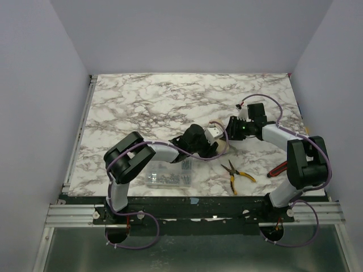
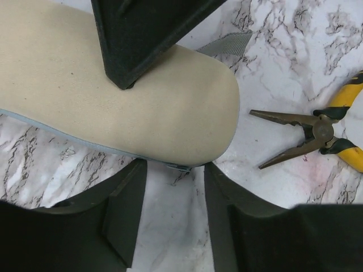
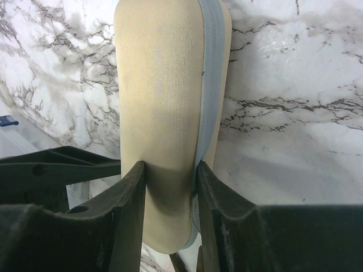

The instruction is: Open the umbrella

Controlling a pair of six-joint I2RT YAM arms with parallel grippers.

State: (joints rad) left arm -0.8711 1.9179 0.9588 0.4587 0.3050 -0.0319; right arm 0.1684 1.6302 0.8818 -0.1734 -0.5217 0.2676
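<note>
On the worktop, the right pincer clamps the sleeved umbrella near one end while the left pincer hovers part-open just beside it; the bundle looks light, soft-skinned over a stiff core, best gripped firmly across its narrow sides.

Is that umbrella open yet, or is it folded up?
Folded. The umbrella is a compact cream bundle in its sleeve, with no canopy spread and no shaft showing.

Marble table, pliers, clear box
</note>
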